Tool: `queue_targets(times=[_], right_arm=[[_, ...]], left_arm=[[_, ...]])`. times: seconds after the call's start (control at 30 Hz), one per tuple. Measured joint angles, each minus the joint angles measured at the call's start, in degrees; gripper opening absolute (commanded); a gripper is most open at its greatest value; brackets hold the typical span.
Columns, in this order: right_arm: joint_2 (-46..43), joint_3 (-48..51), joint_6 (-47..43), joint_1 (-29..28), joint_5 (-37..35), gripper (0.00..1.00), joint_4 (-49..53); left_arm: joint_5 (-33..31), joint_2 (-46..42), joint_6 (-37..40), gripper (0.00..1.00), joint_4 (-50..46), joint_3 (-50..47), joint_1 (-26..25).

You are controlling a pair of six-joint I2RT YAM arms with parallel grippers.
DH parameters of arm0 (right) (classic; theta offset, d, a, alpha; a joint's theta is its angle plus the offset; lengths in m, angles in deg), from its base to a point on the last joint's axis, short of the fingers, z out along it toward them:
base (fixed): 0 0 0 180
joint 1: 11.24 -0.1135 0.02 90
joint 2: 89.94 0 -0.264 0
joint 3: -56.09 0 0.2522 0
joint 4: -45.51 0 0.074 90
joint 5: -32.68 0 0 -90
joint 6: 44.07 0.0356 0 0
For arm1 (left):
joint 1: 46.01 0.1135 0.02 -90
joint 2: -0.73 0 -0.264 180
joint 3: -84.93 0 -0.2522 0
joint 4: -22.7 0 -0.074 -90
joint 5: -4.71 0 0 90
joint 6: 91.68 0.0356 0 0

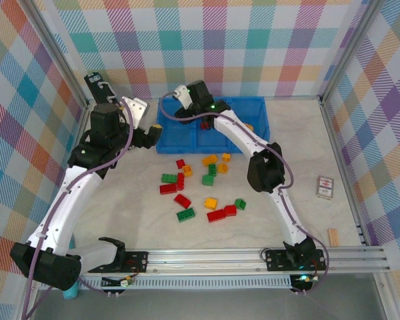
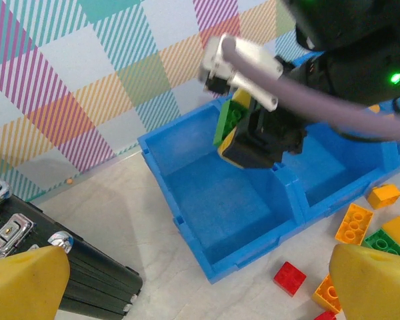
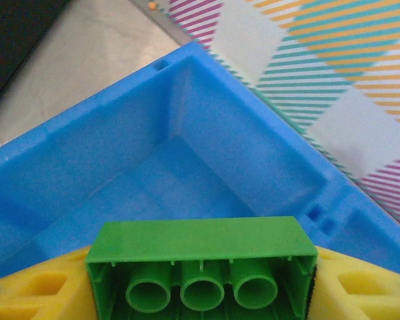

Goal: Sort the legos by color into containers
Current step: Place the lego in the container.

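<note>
The right pincer (image 3: 201, 293) is clenched on a green brick (image 3: 201, 263). Its yellow pads (image 3: 33, 297) press against the brick's two ends, and the brick's hollow underside, with three round tubes, faces the wrist camera. From the left wrist view that green brick (image 2: 230, 120) stands on edge in the right pincer (image 2: 243, 137), lifted clear of the floor below it. Directly beneath and beyond the pincer is the end compartment of the blue tray (image 3: 220, 113), the leftmost of the three joined compartments, and the brick hangs inside the line of its walls. The left pincer (image 2: 197, 267) is released, its two yellow pads (image 2: 23, 283) spread wide with nothing between them. It hovers just off that same end of the tray (image 2: 187, 220), facing the right pincer. Beside its left pad lies a black bar (image 2: 80, 270) with metal fittings, resting on the worktop (image 2: 120, 200). From above, the loose legos (image 1: 200, 190) lie scattered on the worktop (image 1: 120, 220) on the near side of the tray (image 1: 180, 145), between the two arms and well below the right pincer. There are red, green and orange pieces mixed together. Further off to the right, well apart from both pincers, are a small card (image 1: 325, 187) and a wooden block (image 1: 333, 236).
</note>
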Motion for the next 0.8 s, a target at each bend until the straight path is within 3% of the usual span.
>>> queue_targets(times=[0.23, 0.43, 0.8], right_arm=[[3.76, -0.02, -7.32, -2.58, 2.49, 0.51, -1.38], [5.51, 0.59, -15.41, -4.04, -0.52, 0.55, -1.60], [5.66, 3.06, -23.41, -5.88, -6.19, 0.72, -3.37]], left_arm=[[-0.09, -0.04, 0.00, 1.00, -0.74, -0.37, 0.02], [-1.07, -0.96, 0.15, 1.00, -1.09, -0.39, 0.02], [-1.51, -1.01, 0.13, 1.00, -1.16, -0.39, 0.13]])
